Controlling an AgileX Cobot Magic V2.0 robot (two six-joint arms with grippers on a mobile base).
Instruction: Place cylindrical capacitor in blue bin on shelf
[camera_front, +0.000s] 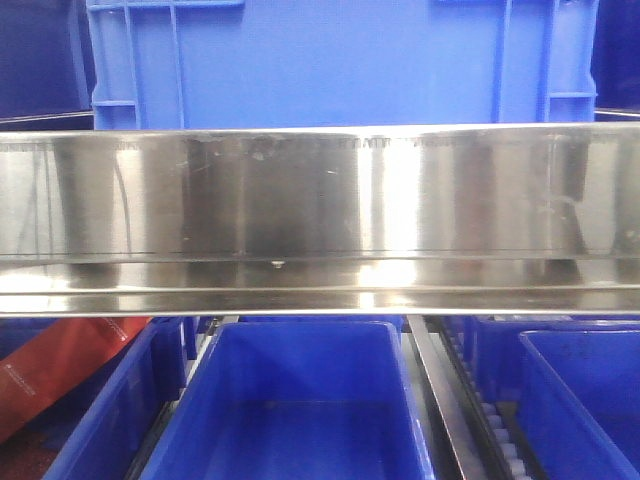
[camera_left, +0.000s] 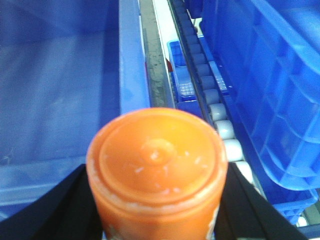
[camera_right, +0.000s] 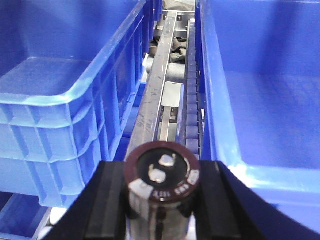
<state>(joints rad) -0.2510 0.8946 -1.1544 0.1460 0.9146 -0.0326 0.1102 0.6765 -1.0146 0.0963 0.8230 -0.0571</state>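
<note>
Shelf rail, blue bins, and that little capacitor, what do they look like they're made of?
Shelf rail: likely brushed stainless steel, given the mirror-like glare and fine streaks.
Blue bins: moulded plastic, slightly glossy, with ribbed walls.
Capacitor: probably a metal can in a dark shiny sleeve with pale print. The top looks dark, with bright metal terminals.

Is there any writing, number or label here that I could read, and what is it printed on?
cylindrical capacitor: pale print around its top edge, too blurred to read.
red object, lower left in the front view: tiny white print, too small to read.
orange object, blue bins, shelf: no text visible.
</note>
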